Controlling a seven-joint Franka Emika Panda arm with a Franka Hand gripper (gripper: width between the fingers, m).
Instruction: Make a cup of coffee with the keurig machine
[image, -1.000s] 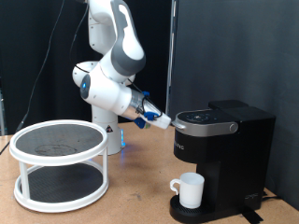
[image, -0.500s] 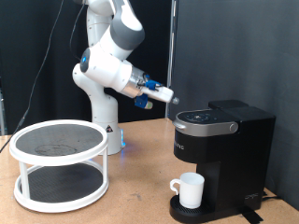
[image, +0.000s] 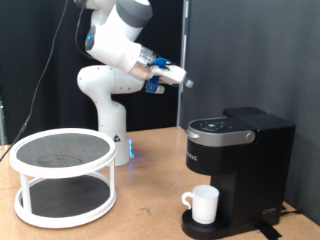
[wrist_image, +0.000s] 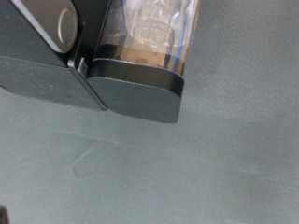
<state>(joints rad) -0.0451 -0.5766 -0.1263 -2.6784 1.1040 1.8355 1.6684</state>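
Your pincer (image: 183, 79) hung high above keurig machine (image: 240, 170), clear of it; open or closed, could not tell (fingers not visible in wrist view). Cup (image: 203, 203) sat on machine's drip base, lid down. Two-tier round rack (image: 62, 175) stood on desk (image: 140, 215), exterior view's left.

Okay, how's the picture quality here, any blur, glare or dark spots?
Exterior view: sharp and evenly lit; the keurig machine edges show clearly against the grey backdrop, the cup stands out clearly, the gripper is slightly soft. Wrist view: close and soft-focused, with glare on the machine's clear water tank.
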